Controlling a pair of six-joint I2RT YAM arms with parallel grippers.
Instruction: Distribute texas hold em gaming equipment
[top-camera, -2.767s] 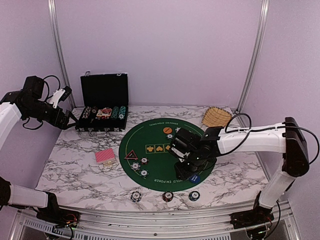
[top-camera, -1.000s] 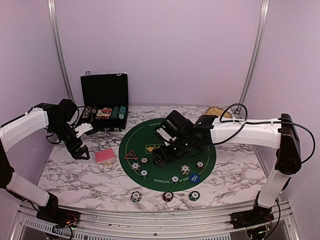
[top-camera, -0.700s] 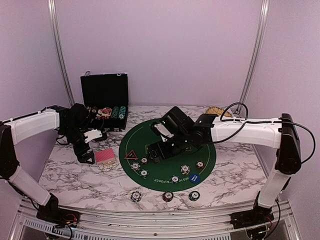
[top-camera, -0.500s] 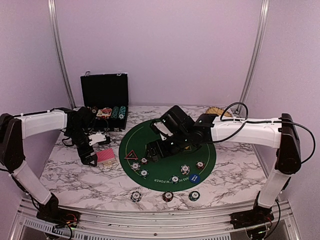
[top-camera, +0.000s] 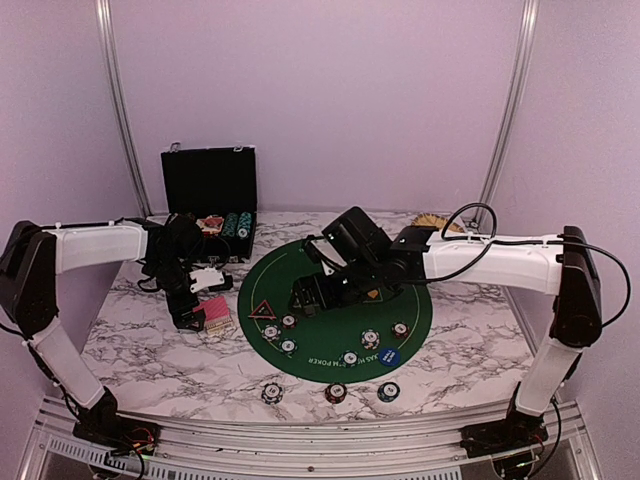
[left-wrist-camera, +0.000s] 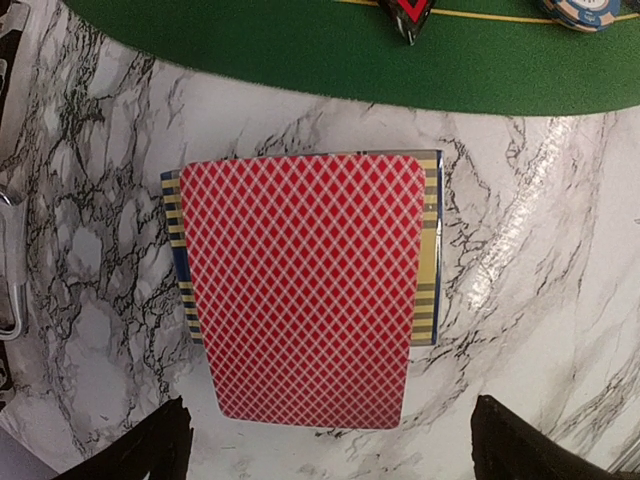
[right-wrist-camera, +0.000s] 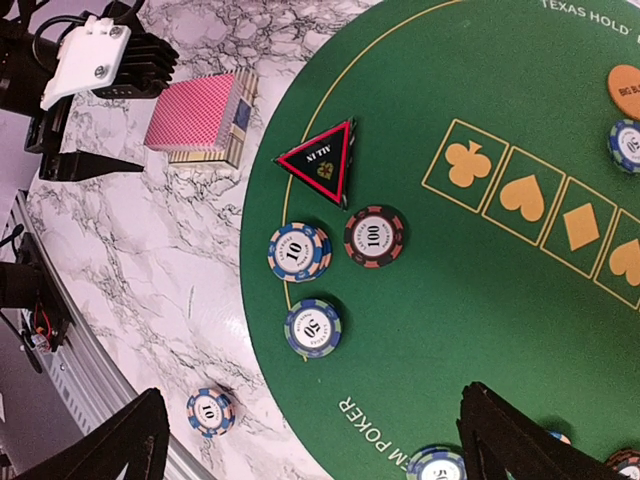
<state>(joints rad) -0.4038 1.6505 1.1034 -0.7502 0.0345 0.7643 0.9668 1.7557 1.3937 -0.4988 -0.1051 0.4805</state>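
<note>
While my left pincer (left-wrist-camera: 330, 452) hangs spread above the red-backed cards (left-wrist-camera: 300, 295), on open marble (left-wrist-camera: 525, 250) just off the mat (left-wrist-camera: 300, 50) rim, it has swung in from the case (top-camera: 208, 180); my right pincer (right-wrist-camera: 315, 440), spread, hovers over chips (right-wrist-camera: 375, 236).

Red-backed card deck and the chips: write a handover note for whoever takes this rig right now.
Left gripper: jaws open, empty, over the red-backed card deck, which lies on the marble table left of the round green felt mat.
Right gripper: jaws open, empty, above the mat's left side.
Done: red-black triangle marker, blue round button, orange round button and several striped chips are on the mat; three chips lie along the near table edge.
Left: deck undealt; more chips sit in the open black case.
</note>
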